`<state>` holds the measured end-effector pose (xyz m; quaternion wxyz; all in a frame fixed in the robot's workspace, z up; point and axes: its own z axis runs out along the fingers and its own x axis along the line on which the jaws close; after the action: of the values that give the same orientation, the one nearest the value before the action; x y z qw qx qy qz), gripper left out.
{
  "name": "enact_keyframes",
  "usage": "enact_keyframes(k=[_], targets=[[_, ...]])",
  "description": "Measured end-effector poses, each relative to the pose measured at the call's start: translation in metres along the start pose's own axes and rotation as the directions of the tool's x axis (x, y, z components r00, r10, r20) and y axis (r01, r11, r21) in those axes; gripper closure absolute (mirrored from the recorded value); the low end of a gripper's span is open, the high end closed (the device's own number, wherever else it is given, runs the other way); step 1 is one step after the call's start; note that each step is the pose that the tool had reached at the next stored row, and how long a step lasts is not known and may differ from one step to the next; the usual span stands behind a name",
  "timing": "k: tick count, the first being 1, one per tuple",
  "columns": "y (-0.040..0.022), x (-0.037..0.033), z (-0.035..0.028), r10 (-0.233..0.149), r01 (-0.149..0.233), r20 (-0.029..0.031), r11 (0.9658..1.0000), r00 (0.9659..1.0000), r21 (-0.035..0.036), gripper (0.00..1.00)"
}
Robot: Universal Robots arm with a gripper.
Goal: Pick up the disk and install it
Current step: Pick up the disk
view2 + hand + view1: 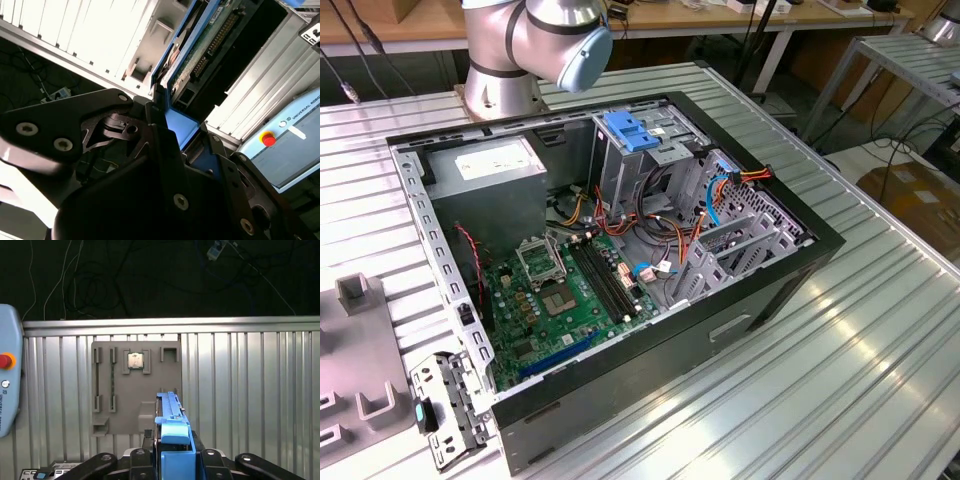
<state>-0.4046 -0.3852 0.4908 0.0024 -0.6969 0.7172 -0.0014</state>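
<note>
Lying on a ribbed table (880, 380) in the exterior view: grey tray (380, 350) at lower left, open computer case (740, 312) at centre. Clenching the disk (170, 412) edge-on in the claw (174, 460), holding it over the table near the tray.

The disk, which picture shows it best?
The second wrist view: the disk shows its broad face with circuit board, held in the gripper. The first wrist view shows its blue frame edge-on.

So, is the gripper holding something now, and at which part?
Yes: the gripper holds the disk, shut on one end of its blue frame.
</note>
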Motion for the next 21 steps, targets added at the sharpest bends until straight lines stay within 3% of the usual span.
enact_keyframes(k=[4,10,12,21], targets=[[-0.0125,-0.0004,0.0001,0.000,0.000,0.0000,1.0000,1.0000,0.0000,0.63],[-0.0231,-0.0007,0.0002,0.000,0.000,0.0000,1.0000,1.0000,0.0000,0.63],[-0.0318,-0.0009,0.0002,0.000,0.000,0.0000,1.0000,1.0000,0.0000,0.63],[-0.0507,-0.0015,0.0003,0.000,0.000,0.0000,1.0000,1.0000,0.0000,0.63]])
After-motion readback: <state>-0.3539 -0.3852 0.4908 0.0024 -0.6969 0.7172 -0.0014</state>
